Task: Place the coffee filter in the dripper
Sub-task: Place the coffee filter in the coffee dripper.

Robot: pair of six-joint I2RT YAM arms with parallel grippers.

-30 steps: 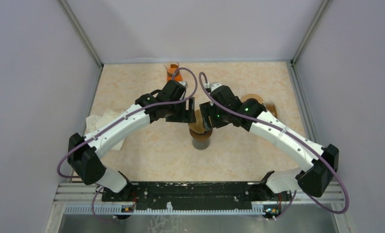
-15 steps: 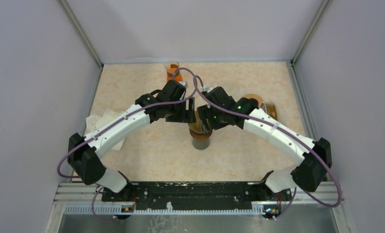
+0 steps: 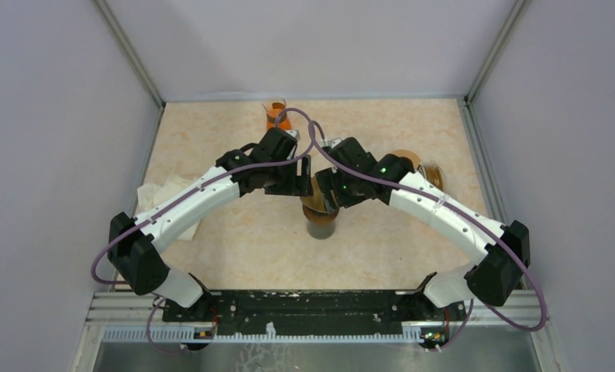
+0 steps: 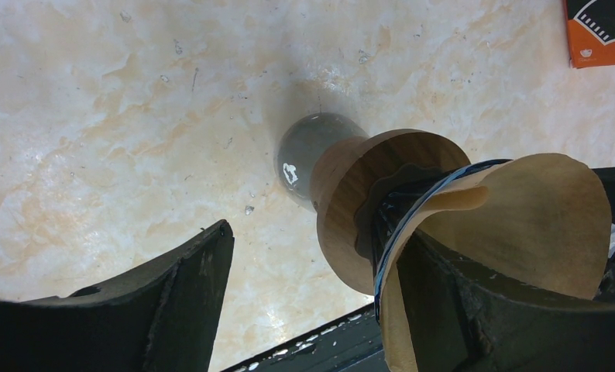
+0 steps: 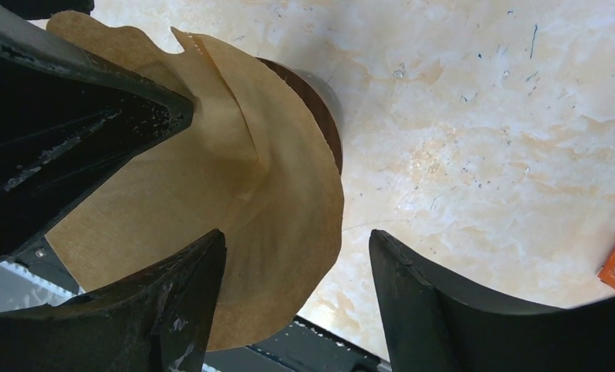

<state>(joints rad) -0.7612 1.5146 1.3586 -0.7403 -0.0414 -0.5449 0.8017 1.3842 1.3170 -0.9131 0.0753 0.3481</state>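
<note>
The brown paper coffee filter (image 4: 521, 225) sits crumpled over the wooden-collared dripper (image 4: 366, 194), which stands on a grey glass base (image 4: 308, 151) at mid-table (image 3: 320, 208). My left gripper (image 4: 320, 232) is open and straddles the dripper. One of its fingers (image 4: 475, 310) lies against the filter's fold, the other (image 4: 173, 302) is off to the side over bare table. My right gripper (image 5: 297, 232) is open too. One finger (image 5: 157, 310) rests over the filter (image 5: 227, 186) and the other (image 5: 444, 310) is clear of it. Both grippers meet above the dripper in the top view, left (image 3: 306, 184) and right (image 3: 329, 192).
An orange box (image 3: 277, 116) stands at the back of the table, also in the left wrist view (image 4: 602, 31). A white cloth (image 3: 161, 200) lies at the left. Round brown pieces (image 3: 417, 164) sit behind the right arm. A black rail (image 3: 312, 310) runs along the near edge.
The right arm has lowered its gripper a little over the dripper, and its jaws have widened slightly. The left arm has not moved.
</note>
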